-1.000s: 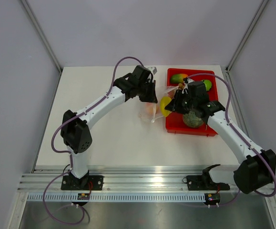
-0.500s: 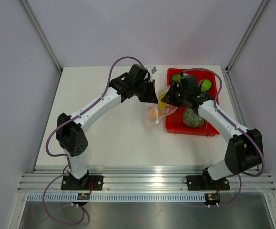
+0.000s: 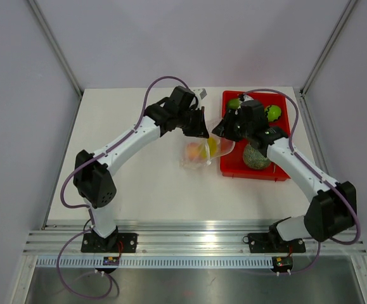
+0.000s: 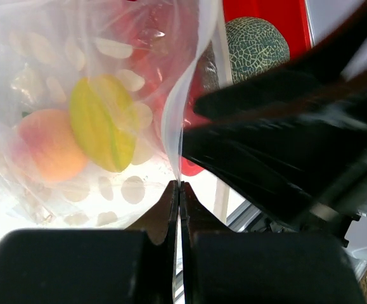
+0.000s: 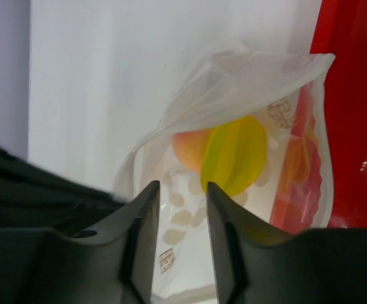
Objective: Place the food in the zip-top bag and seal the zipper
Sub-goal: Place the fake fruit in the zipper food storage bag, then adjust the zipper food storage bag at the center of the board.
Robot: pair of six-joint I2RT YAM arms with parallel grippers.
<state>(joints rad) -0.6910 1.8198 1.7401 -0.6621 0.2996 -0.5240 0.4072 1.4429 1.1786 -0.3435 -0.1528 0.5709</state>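
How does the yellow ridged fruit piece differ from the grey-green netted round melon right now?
The yellow ridged fruit piece sits inside the clear plastic zip-top bag; the grey-green netted round melon lies on the red tray. The yellow piece is smooth and bright; the melon is dull with a net pattern. The melon looks clearly larger than the yellow piece. Both are food pieces.

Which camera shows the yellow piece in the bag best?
Left wrist: the yellow piece sits large and sharp inside the bag, beside the orange-peach fruit. Right wrist also shows it, but blurred. Top external gives only a small yellow patch.
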